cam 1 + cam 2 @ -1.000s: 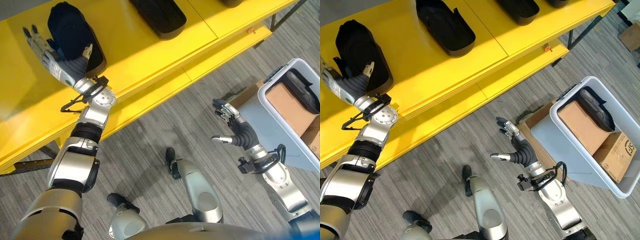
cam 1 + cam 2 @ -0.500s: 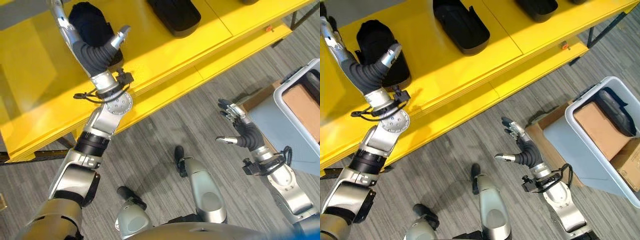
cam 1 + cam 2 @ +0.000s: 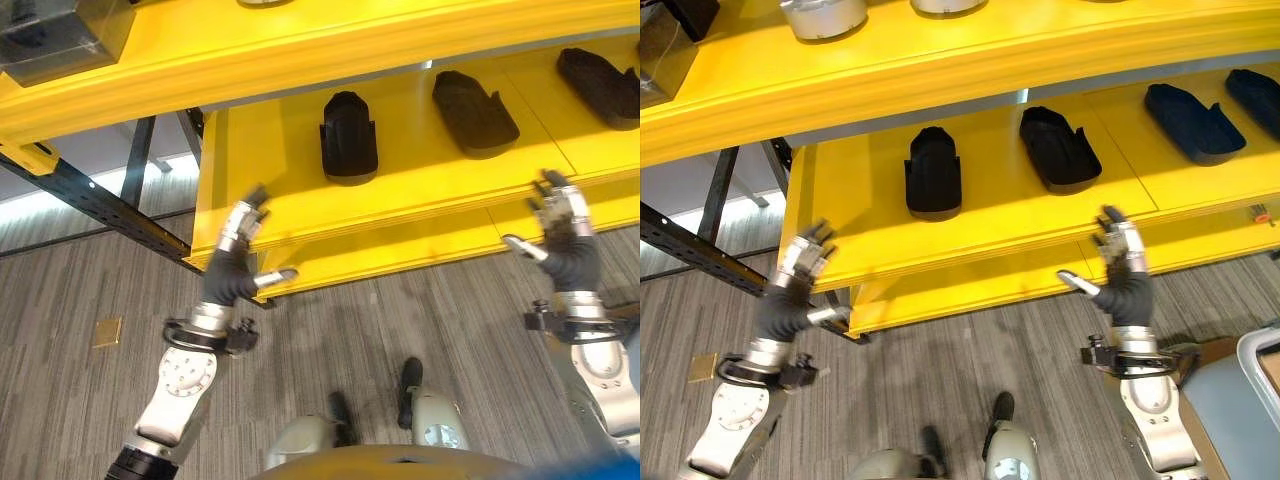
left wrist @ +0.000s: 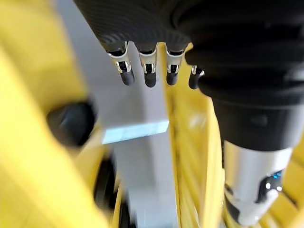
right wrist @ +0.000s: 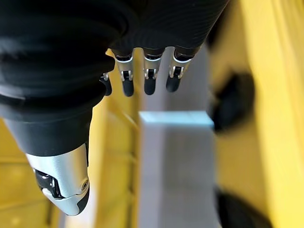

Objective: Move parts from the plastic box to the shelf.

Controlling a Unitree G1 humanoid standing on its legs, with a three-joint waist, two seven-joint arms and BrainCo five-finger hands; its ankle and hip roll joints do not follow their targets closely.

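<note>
My fingers spread, holding nothing: left hand (image 3: 235,270) and right hand (image 3: 560,245) raised before yellow shelf (image 3: 420,200). Black parts (image 3: 348,138) already sit on shelf. Look like stiff, light moulded shells, probably smooth; best gripped across narrow sides.

The shelf (image 3: 970,215) is seen to be coated in smooth yellow paint with a soft sheen, and pale reflections are carried on its front edge. The parts (image 3: 934,172) laid on it appear as matt black moulded plastic, with smooth interiors. The shelf's frame (image 3: 95,205) is made of dark, matt metal. The floor (image 3: 940,370) is covered in grey striped carpet of rough, woven look. Both the left hand (image 3: 238,262) and the right hand (image 3: 1120,268) are finished in brushed silver metal with dark ribbed, rubbery covers.
</note>
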